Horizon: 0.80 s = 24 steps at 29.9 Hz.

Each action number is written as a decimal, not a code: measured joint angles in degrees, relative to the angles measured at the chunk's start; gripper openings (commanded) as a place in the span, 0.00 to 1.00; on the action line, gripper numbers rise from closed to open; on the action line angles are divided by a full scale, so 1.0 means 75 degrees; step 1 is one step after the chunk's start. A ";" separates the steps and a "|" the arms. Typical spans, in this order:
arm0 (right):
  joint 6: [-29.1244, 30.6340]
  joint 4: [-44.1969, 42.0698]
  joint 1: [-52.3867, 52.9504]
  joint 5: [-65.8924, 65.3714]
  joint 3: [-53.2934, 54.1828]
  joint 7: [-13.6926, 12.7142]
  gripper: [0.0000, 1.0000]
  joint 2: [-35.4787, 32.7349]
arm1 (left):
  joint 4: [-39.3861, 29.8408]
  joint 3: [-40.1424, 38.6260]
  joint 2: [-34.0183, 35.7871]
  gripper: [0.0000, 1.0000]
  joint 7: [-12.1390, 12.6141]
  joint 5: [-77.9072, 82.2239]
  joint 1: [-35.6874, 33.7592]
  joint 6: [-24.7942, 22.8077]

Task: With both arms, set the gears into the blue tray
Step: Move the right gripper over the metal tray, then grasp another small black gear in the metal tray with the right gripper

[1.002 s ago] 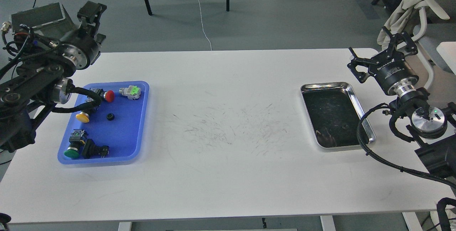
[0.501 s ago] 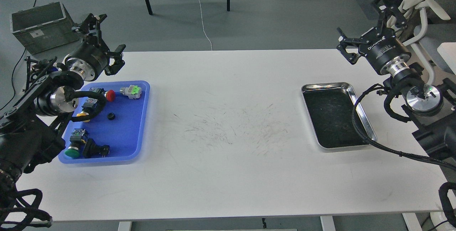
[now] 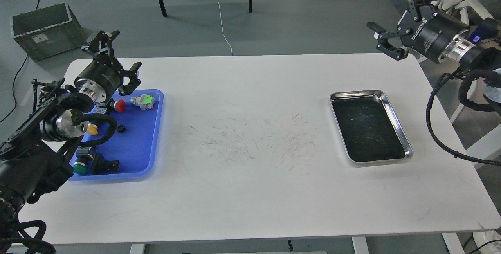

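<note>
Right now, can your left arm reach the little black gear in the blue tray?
Probably yes. My left gripper, open and empty, hovers over the blue tray's far end, and the gear lies just nearer, uncovered. The red button switch sits between them, so I'd come down from above.

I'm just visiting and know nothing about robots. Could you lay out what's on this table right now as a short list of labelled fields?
surface: white table, scuffed in the middle
blue tray: at the left side, holding several push-button switches
gear: one small black ring, lying inside the blue tray
steel tray: at the right side; dark inside, nothing clearly in it
left gripper: open, raised over the blue tray's far end, holding nothing
right gripper: open, raised beyond the table's far right corner, holding nothing
</note>
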 measured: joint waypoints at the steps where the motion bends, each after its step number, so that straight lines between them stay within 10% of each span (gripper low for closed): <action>1: -0.0013 0.0422 0.0000 -0.0845 -0.0077 -0.0003 0.98 -0.0219 | -0.0016 0.0065 0.0027 0.98 -0.0011 0.0004 0.0006 0.0000; 7: -0.0006 0.1901 0.0017 -0.4460 -0.0444 -0.0312 0.98 -0.0831 | -0.0035 0.0161 0.0066 0.98 -0.0034 0.0007 0.0013 -0.0009; 24: 0.0060 0.3069 -0.0189 -0.7329 -0.1801 -0.0854 0.98 -0.1905 | -0.0022 0.0184 0.0056 0.98 -0.0164 0.0007 0.0076 -0.0012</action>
